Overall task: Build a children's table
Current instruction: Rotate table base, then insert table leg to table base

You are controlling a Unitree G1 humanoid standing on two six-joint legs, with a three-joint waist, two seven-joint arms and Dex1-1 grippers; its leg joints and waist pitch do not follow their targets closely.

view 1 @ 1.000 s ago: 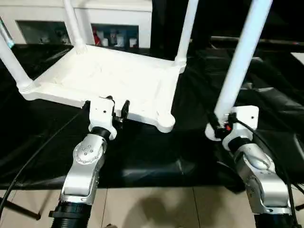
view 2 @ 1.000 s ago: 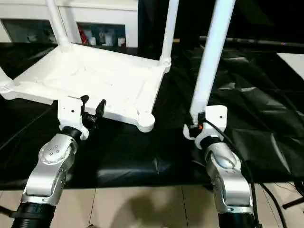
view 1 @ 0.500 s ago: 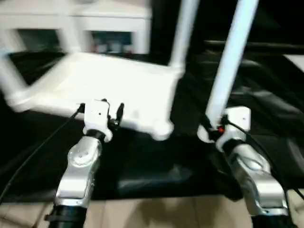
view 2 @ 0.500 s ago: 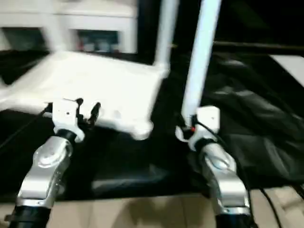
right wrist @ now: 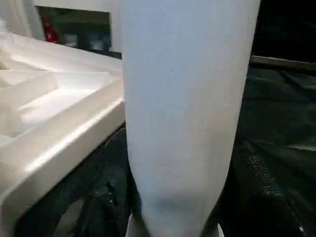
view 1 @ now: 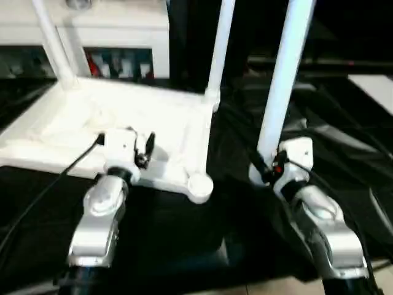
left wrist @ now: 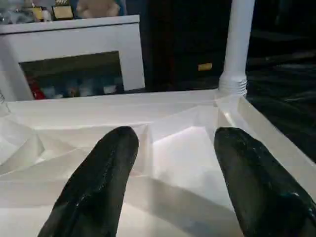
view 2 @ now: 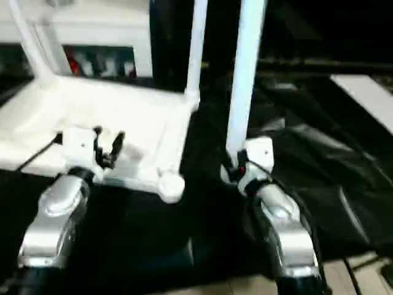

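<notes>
The left arm reaches forward and low, its silver forearm rising from the bottom edge, and the left pincer (view 1: 142, 149) hovers over the near rim of the children's table (view 1: 86, 123) with its two black fingers (left wrist: 101, 182) spread apart and nothing between them. That table lies upside down on the black-draped desk (view 1: 344, 141), ribbed underside up (a white cabinet (view 1: 110, 37) with glass doors stands behind it). Two legs show standing in its sockets: one at the far left corner (view 1: 50, 43), one at the far right corner (view 1: 220, 49). The near right corner socket (view 1: 199, 184) is a bare round cup.

To the right, the right arm also stretches forward from the bottom edge, wrist bent up. The right pincer (view 1: 265, 167) is closed around the lower end of a loose leg (view 1: 284, 67), one white tube, held upright with a slight lean and well clear of the table top, just right of that bare socket.
</notes>
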